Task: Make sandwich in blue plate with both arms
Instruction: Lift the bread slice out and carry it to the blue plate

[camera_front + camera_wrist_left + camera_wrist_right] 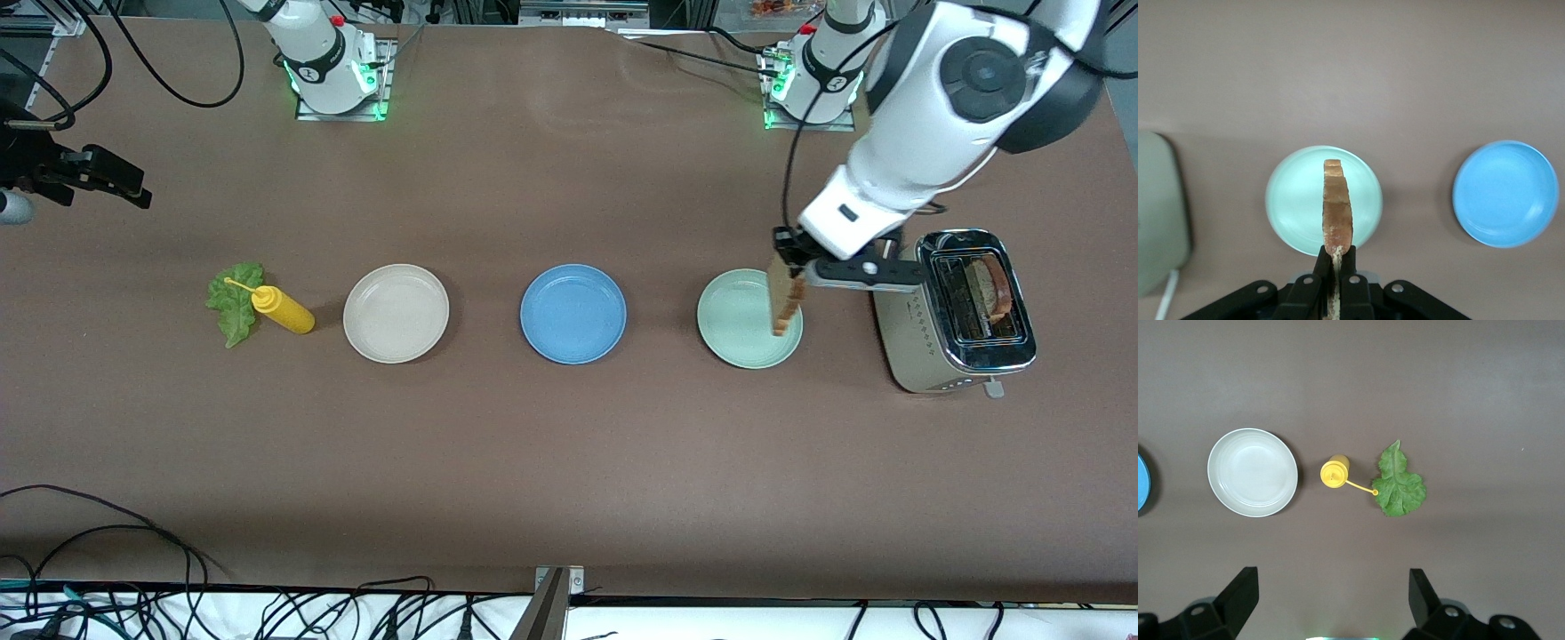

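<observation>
**One slice held over the green plate, blue plate bare**

Three plates lie in a row on the brown worktop in the front view: a cream plate, the blue plate and a pale green plate. The left gripper has its jaws clamped on a bread slice, which hangs on edge below them, over the green plate's rim. Beside it a toaster holds a second slice. The right gripper waits with jaws apart toward the right arm's end of the worktop. A lettuce leaf and a yellow squeeze bottle lie beside the cream plate.

In the left wrist view, the slice runs straight out from the jaws over the green plate; the blue plate sits apart, off to one side.

In the right wrist view, the wide-spread fingers frame the bottle and leaf ahead of them.
</observation>
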Controlling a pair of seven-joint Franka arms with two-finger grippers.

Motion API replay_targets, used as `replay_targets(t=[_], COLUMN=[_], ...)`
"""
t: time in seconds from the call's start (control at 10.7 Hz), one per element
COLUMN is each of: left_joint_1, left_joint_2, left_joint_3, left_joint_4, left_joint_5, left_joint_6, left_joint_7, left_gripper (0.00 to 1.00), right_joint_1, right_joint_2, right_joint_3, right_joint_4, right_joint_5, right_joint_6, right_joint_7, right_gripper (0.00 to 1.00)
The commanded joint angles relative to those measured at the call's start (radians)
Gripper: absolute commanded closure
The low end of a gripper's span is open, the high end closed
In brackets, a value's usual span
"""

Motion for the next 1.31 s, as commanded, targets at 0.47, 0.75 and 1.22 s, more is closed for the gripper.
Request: replay_targets(t=[0.47, 0.75, 1.22], left_joint_1=[-0.135, -0.136, -0.136], left_joint_2=[0.147, 0.216, 0.335], left_joint_3=[-0.068, -0.125, -0.196], left_joint_4=[0.012, 0.005, -0.015], left_joint_5=[-0.157, -0.229, -0.229], left_joint_6=[0.101, 0.253, 0.543], left_joint_7=[-0.147, -0.182, -0.236], left_gripper=[1.0, 1.0, 1.0], right_joint_1=[-0.004, -0.004, -0.005], right_joint_2=[0.01, 0.01, 0.01], right_joint_3=[0.004, 0.004, 0.002], right_joint_4=[0.025, 0.025, 0.025], right_joint_5=[-0.008, -0.008, -0.003], right_joint_6=[-0.006, -0.012, -0.011], right_joint_7=[-0.001, -0.001, -0.001], right_gripper=[0.0, 0.0, 0.0])
